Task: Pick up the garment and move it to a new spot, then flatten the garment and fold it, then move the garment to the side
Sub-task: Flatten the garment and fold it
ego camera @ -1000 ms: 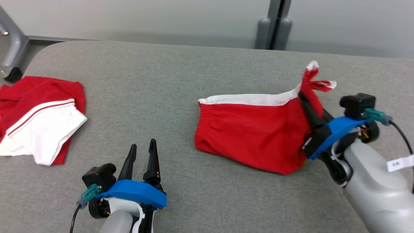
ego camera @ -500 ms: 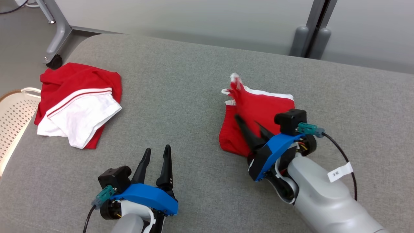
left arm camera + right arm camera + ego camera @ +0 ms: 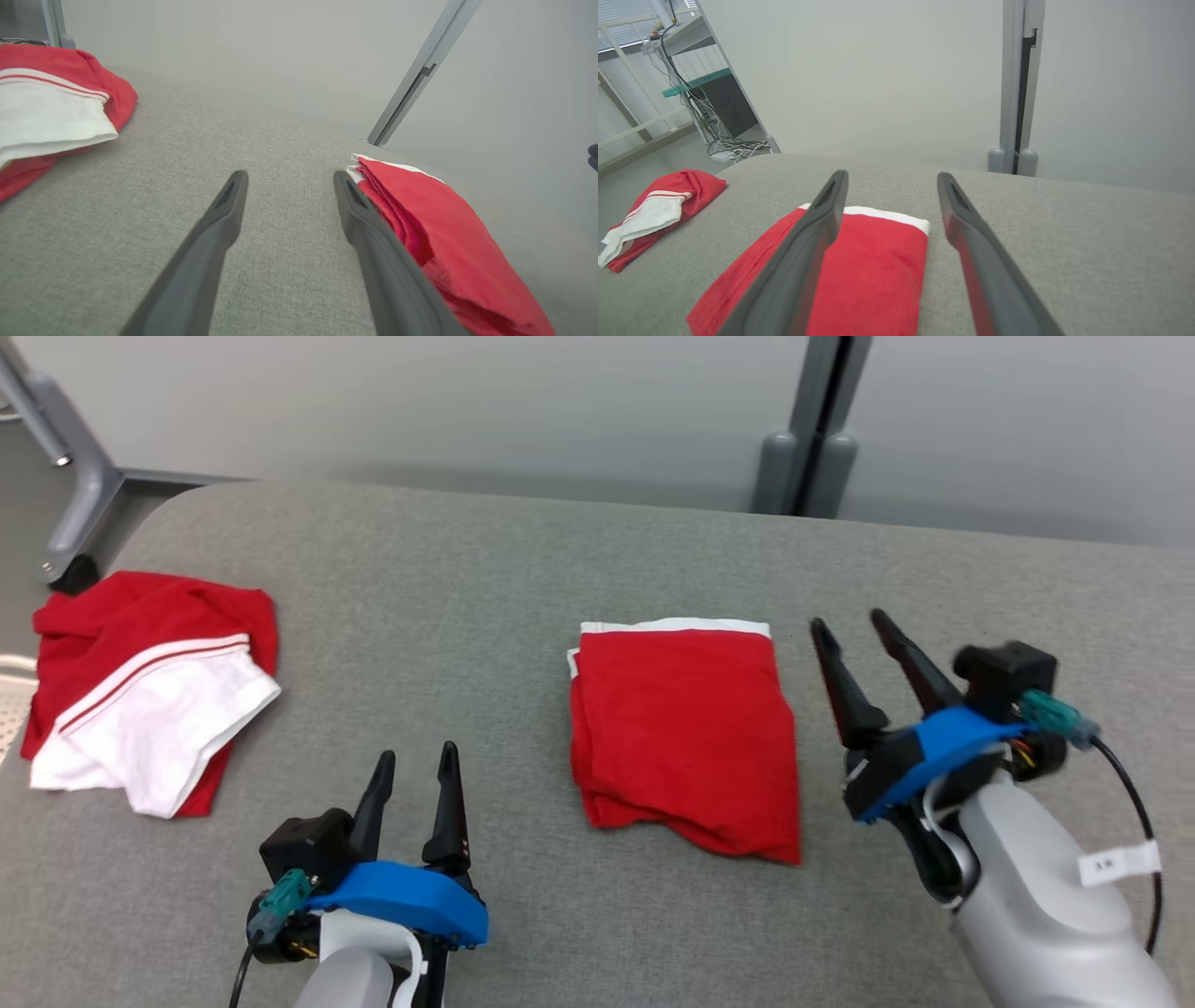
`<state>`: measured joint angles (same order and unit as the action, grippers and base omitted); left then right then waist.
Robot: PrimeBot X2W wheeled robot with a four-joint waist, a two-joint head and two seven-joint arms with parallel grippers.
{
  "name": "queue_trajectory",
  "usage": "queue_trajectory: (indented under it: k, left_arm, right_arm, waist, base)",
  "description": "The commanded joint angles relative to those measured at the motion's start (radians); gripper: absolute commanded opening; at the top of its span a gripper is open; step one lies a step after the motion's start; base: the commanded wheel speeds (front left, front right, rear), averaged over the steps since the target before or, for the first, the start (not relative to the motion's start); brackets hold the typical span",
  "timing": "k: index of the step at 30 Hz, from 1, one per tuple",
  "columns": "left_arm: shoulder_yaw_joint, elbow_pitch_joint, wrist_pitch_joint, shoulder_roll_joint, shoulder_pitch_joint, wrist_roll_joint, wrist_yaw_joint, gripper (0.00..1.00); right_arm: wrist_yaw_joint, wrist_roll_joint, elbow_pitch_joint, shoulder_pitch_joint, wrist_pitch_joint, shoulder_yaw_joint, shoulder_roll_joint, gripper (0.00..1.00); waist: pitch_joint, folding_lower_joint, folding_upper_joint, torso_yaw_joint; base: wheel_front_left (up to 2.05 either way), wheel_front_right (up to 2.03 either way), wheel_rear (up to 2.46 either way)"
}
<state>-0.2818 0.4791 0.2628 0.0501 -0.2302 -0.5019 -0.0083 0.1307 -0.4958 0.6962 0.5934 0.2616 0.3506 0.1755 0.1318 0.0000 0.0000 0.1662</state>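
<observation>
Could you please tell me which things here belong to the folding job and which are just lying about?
Job: folded red garment, right hand open beside it, left hand open.
Lying about: red-and-white garment at the table left end, grey post behind.

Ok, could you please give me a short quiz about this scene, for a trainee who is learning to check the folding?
1. True or false: the right gripper grips the folded red garment.
2. Where does the red-and-white garment lie? A) on the grey table, at the robot's left; B) on top of the folded garment; C) on the floor.
3. Fill in: the left gripper has its jaws ____.
Key: 1 false, it stands open beside the garment; 2 A; 3 open.
</observation>
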Motion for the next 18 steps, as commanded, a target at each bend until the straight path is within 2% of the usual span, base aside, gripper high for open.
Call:
queue_trajectory:
  k: [1, 5, 12, 18]
  left_arm:
    - [0.010, -0.012, 0.003, 0.000, 0.013, 0.017, 0.009, 1.00]
    - [0.034, -0.034, 0.003, 0.000, 0.028, 0.082, 0.020, 1.00]
    - [0.064, -0.047, 0.003, 0.000, 0.062, 0.138, 0.029, 1.00]
    - [0.086, -0.042, 0.003, 0.000, 0.120, 0.141, 0.025, 1.00]
  right_arm:
    - [0.000, 0.038, -0.017, -0.041, 0.004, -0.045, -0.001, 1.00]
    - [0.000, 0.144, -0.049, -0.128, 0.004, -0.172, -0.016, 1.00]
    - [0.000, 0.258, -0.080, -0.242, 0.004, -0.287, -0.057, 1.00]
    - [0.000, 0.308, -0.094, -0.344, 0.004, -0.359, -0.099, 1.00]
  waist:
    - [-0.019, 0.0000, 0.0000, -0.024]
    - [-0.032, 0.0000, 0.0000, -0.056]
    - [-0.057, 0.0000, 0.0000, -0.089]
    - [-0.095, 0.0000, 0.0000, -0.104]
  base:
    - [0.00, 0.00, 0.00]
    - [0.00, 0.00, 0.00]
    - [0.00, 0.00, 0.00]
    - [0.00, 0.00, 0.00]
